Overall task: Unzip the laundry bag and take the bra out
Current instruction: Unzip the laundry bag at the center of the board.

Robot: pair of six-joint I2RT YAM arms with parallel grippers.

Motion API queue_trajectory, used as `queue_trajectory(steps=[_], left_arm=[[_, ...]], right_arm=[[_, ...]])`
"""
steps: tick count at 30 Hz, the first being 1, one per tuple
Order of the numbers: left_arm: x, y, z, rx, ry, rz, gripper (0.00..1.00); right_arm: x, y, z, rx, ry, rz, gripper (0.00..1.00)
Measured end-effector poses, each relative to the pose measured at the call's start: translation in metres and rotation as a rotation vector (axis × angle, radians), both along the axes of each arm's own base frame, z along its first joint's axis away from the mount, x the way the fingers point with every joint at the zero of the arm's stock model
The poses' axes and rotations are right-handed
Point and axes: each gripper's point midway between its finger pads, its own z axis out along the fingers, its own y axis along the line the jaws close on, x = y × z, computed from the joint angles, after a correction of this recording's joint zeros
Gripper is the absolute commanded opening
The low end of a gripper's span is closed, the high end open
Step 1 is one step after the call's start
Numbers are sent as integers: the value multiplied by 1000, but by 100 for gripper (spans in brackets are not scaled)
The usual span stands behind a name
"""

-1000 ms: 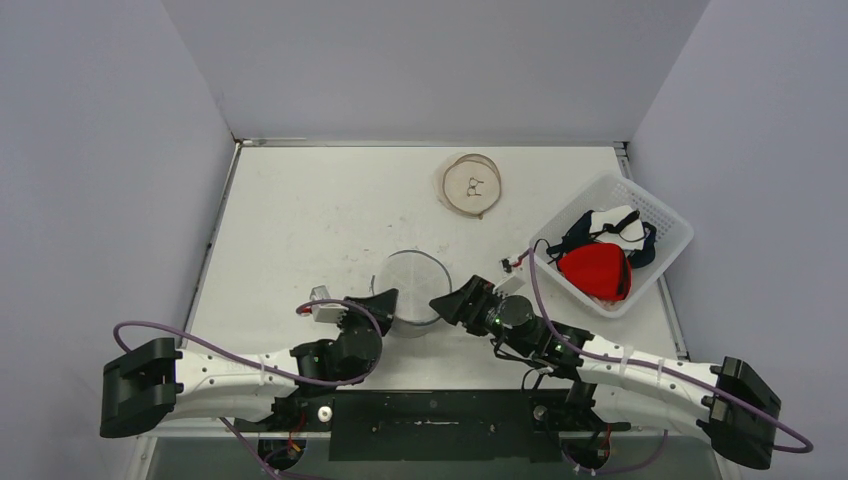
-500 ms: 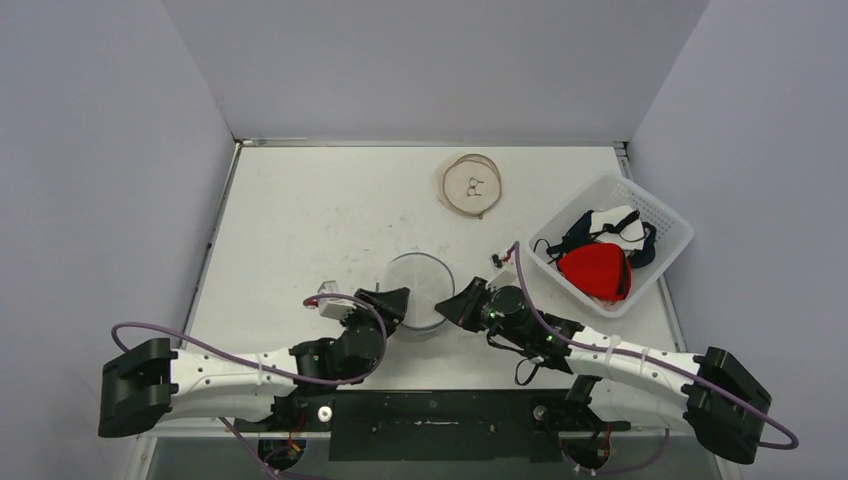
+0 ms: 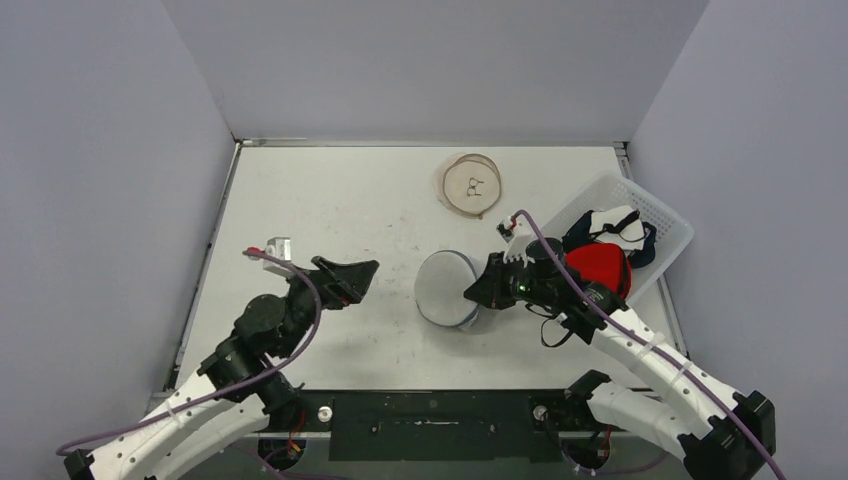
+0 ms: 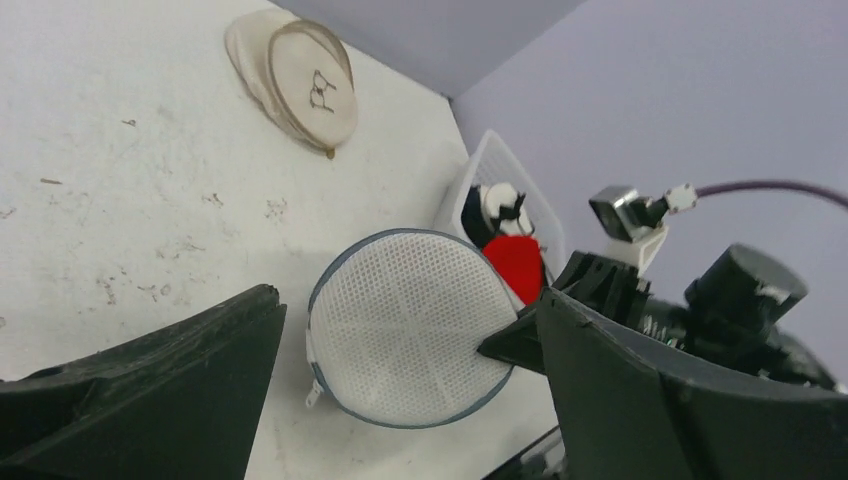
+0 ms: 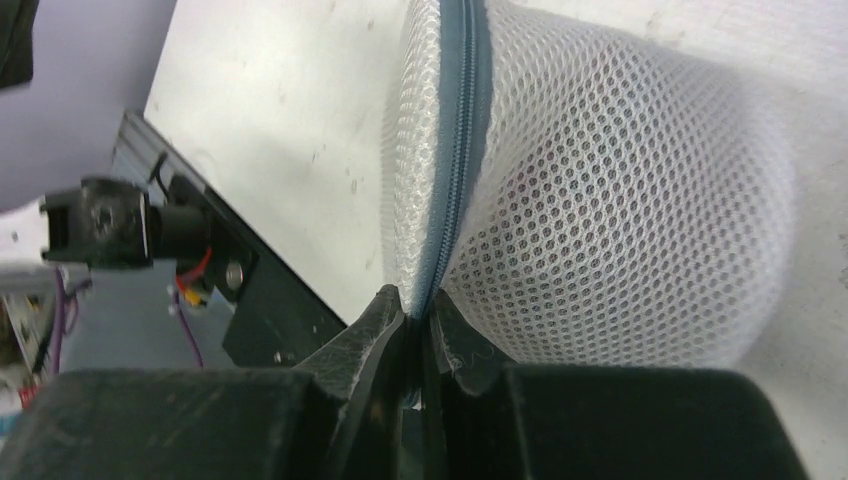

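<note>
**Step in hand:** securing the bag, ahead of opening the zip. I judge the task to be at an early stage.

**Findings**
- The laundry bag point(image 3: 445, 287), a round white mesh pouch, is on the table point(image 3: 330, 200) between the two arms, near the white basket point(image 3: 668, 222) of garments on the right.
- The right hand point(image 5: 412, 322) has its fingers pressed together on the bag's edge, pinching the seam where the grey zip point(image 5: 462, 140) runs.
- I cannot tell whether that edge is raised off the table.
- The left hand point(image 3: 358, 280) is spread wide and holds nothing. It is off to the left, well apart from the bag and facing it.
- The zip reads as closed along the whole stretch I can see. A small pull tab point(image 4: 314, 394) shows at the lower left of the rim in the left wrist view.
- I cannot make out the bra through the mesh, so I take it to be still in the basket.
- A second, beige pouch point(image 3: 472, 185) lies further back and is not involved.

**Next move, in my judgement:** bring the left hand in to the pull tab and close on it, with the right hand anchoring the seam. Then draw the tab round the rim. The tab is small and lies flat, so the approach needs care.
</note>
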Motion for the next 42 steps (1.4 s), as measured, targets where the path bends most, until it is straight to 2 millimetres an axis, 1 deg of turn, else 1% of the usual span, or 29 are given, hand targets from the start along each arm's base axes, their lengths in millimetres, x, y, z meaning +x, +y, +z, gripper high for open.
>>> queue_trajectory(steps=[2, 4, 6, 8, 9, 11, 12, 14, 18, 20, 26, 28, 30, 35, 38, 40, 42], left_arm=[[2, -12, -7, 75, -1, -85, 96], [3, -36, -25, 154, 43, -233, 96], [2, -59, -45, 181, 104, -374, 96], [-6, -79, -64, 179, 147, -512, 96], [-12, -86, -73, 173, 167, -571, 96], [-29, -94, -85, 156, 185, -678, 96], [-37, -96, -87, 148, 184, -722, 96], [-47, -99, -81, 134, 153, -788, 96], [-57, -101, -66, 128, 63, -853, 96], [-58, -102, -66, 135, 54, -867, 96], [-56, -103, -84, 181, 95, -878, 96], [-56, -101, -86, 207, 103, -873, 96], [-55, -97, -83, 235, 97, -856, 96], [-59, -89, -64, 255, 20, -842, 96], [-66, -93, -63, 246, 15, -879, 98], [-72, -100, -66, 246, 24, -918, 100], [-81, -108, -69, 248, 26, -960, 87]], right_arm=[[-12, 0, -1, -22, 6, 72, 5], [-24, -1, -3, -35, 17, 137, 5], [-35, -2, -2, -41, 25, 198, 5], [-45, -2, 1, -40, 25, 253, 5], [-49, -3, 3, -38, 21, 270, 5], [-56, -4, 8, -30, 7, 307, 5], [-59, -5, 11, -26, -4, 323, 5], [-66, -6, 14, -17, -16, 351, 5], [-77, -6, 22, 12, -32, 398, 5], [-81, -5, 25, 29, -36, 418, 5], [-90, -4, 32, 61, -41, 460, 5], [-91, -4, 34, 65, -48, 467, 5], [-92, -4, 37, 69, -59, 471, 5], [-97, -3, 48, 99, -92, 496, 5], [-99, -1, 53, 117, -102, 511, 5], [-99, 1, 56, 131, -106, 516, 5], [-99, 2, 59, 144, -114, 521, 5]])
